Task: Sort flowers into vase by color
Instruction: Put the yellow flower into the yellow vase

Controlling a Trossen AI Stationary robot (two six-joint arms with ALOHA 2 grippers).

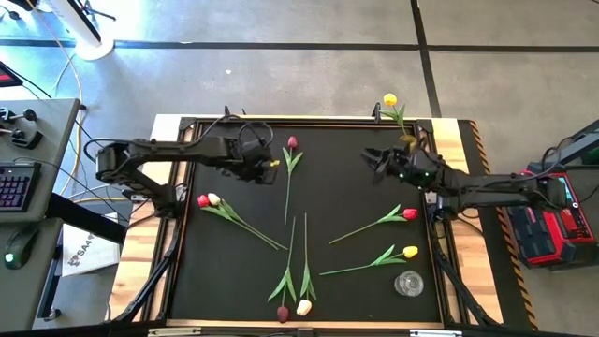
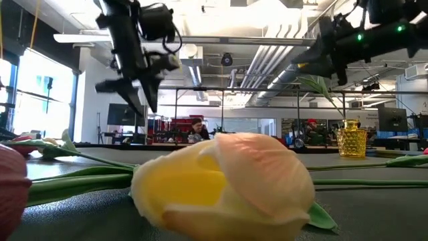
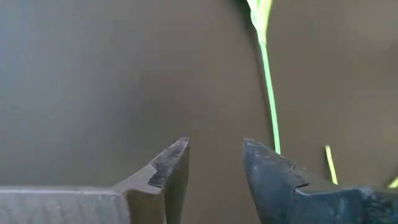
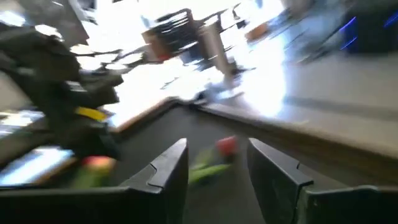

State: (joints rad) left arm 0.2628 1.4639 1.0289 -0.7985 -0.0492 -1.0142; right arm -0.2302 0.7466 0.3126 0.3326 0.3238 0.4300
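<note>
Now I am hovering my left gripper (image 1: 272, 168) over the black mat (image 1: 234, 271), fingers spread and empty, just beside the maroon tulip (image 1: 291, 143). I should be lowering astride its thin stem, mid-length. My right gripper (image 1: 374, 159) is moving, open, near the yellow tulip (image 1: 389, 99), standing in a vase at the far edge.

Eight tulips (image 1: 292, 143) in view: three red, two yellow, two cream, one maroon; two vases (image 1: 408, 283); two grippers (image 1: 271, 168).
</note>
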